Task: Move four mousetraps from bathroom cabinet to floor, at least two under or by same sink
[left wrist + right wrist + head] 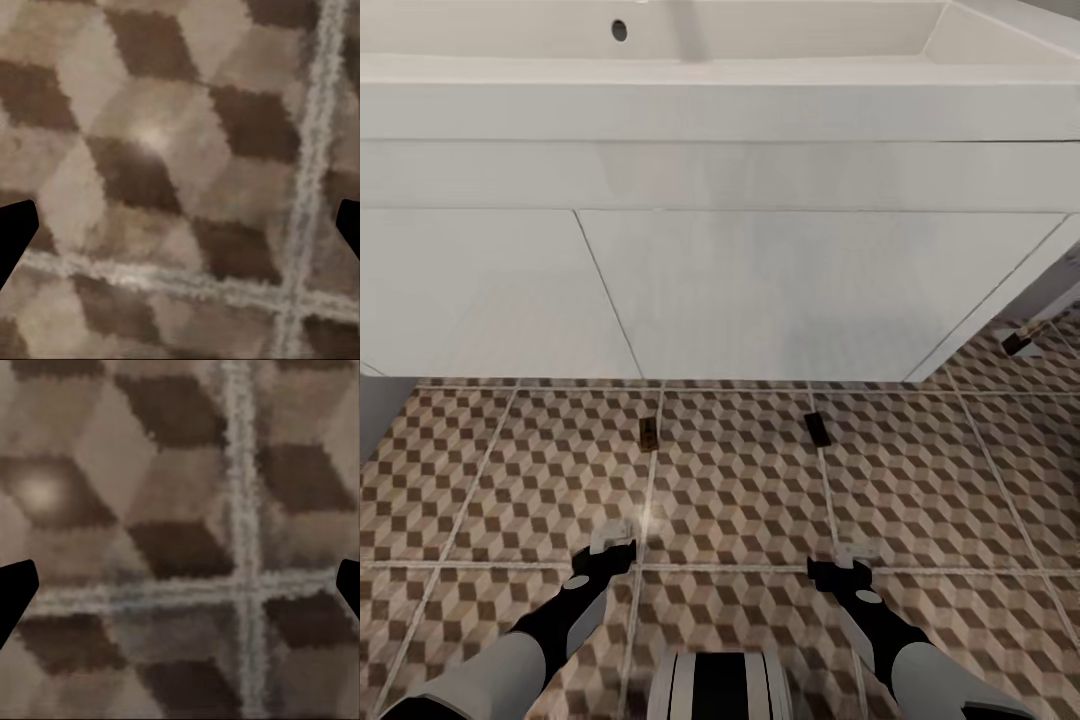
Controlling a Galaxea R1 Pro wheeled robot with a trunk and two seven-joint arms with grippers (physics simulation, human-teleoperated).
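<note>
Long white rectangular trough sink (pixel 660 90) with smooth matte walls, atop a white flat-panelled vanity (pixel 760 290); the basin is cut off by the upper edge of the head view. Bathroom floor (pixel 740 500) of large square tiles printed with a brown, beige and white cube pattern, with pale grout lines. Three small flat dark-brown oblong mousetraps lie on the tiles: one (pixel 648 432) and a second (pixel 817 428) just in front of the vanity, each on a grout line, and a third (pixel 1017 342) beside the vanity's right end, its detail too small to make out. Left gripper (pixel 610 545) (pixel 180 225) and right gripper (pixel 844 562) (pixel 180 585) point down at the floor, black fingertips spread wide, holding nothing.
</note>
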